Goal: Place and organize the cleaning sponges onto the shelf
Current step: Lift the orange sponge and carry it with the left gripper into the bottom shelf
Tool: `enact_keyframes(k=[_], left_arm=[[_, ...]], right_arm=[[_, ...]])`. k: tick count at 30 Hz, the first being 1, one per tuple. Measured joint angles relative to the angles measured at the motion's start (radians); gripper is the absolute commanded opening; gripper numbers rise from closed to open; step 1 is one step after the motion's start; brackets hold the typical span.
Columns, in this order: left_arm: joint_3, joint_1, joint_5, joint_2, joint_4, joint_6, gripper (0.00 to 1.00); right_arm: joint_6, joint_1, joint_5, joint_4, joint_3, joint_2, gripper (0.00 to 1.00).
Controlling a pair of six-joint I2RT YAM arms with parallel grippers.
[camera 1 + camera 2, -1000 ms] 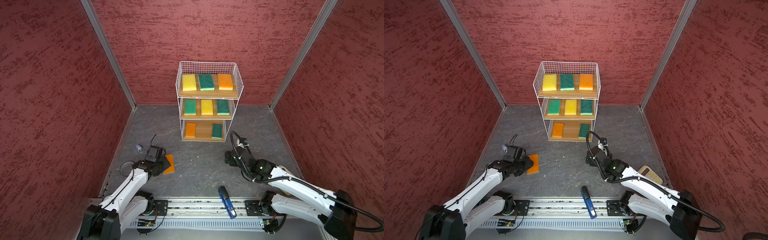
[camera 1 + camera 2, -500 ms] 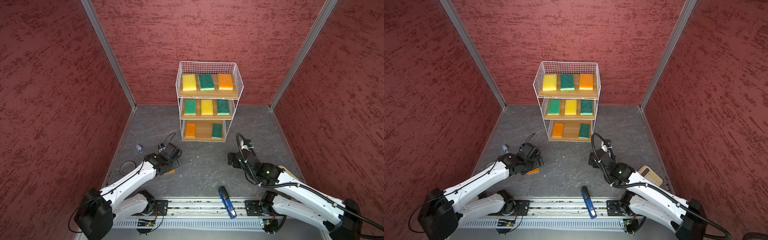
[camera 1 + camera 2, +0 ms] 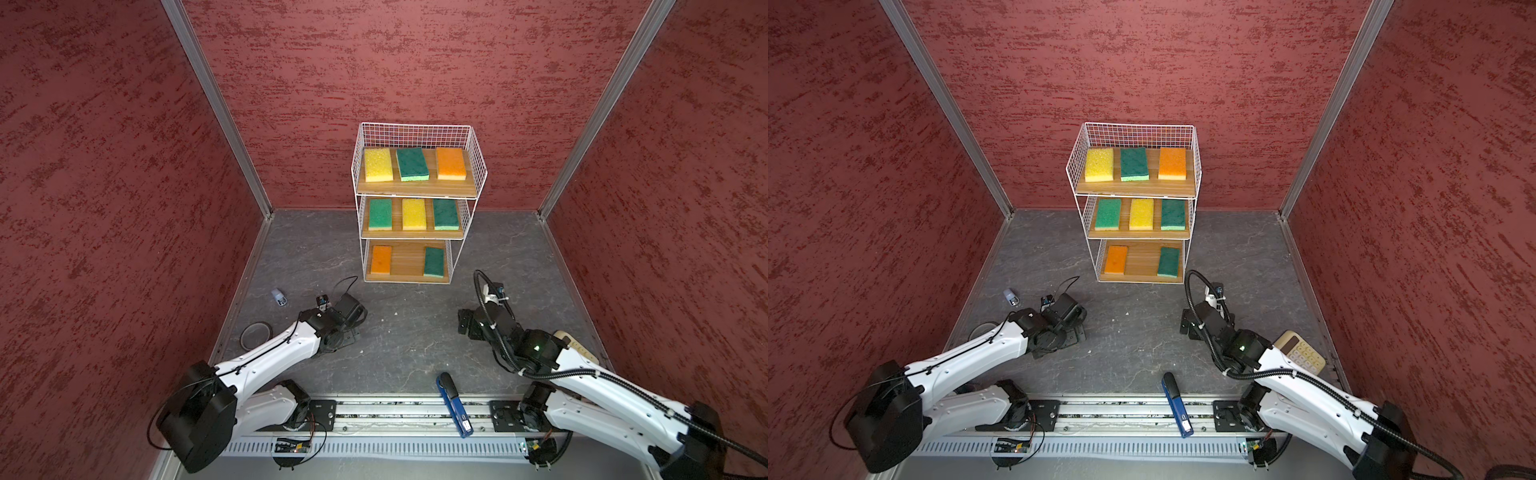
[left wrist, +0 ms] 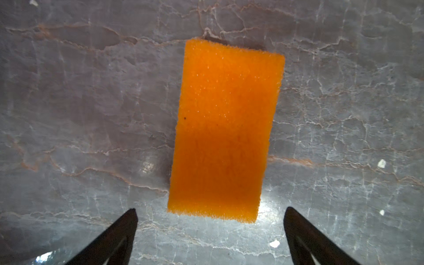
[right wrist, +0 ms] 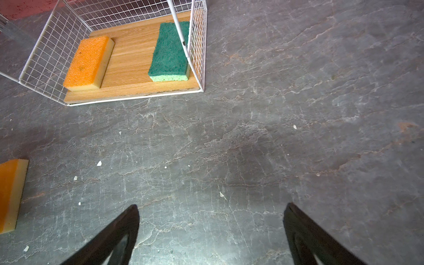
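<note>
Now that the left gripper [image 4: 210,209] has swung over the flat orange rectangular sponge [image 4: 226,133] lying on the grey floor [image 4: 91,114] and spread its jaws, a pick looks imminent. The other 8 sponges [image 3: 412,164] already sit on the 3-tier white wire shelf [image 3: 415,192]. The right gripper [image 5: 212,205] hangs with jaws apart, empty.

Shelf [image 3: 417,191] at back, eight sponges [image 3: 414,214] on it, one sponge [image 4: 226,135] on floor [image 3: 407,328]

Red, rough-plastered walls [image 3: 415,62] close me in on three sides, joined by grey metal corner posts [image 3: 216,108]. Below me lies a dark grey, stone-veined worktop [image 3: 316,249], dotted with pale crumbs [image 5: 99,163]. A metal rail [image 3: 386,415] runs along its near edge.
</note>
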Motion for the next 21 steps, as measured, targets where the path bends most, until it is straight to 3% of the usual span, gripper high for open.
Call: enact_keyframes(k=[12,21], left_arm=[[-0.029,-0.002,0.004,0.121,0.114,0.019,0.99],[-0.080,0.035,0.014,0.082,0.163,0.038,0.91]], right_arm=[[-0.022,-0.039,-0.003,0.006,0.000,0.010,0.99],[-0.023,-0.053,-0.016,0.020,0.000,0.045,0.99]])
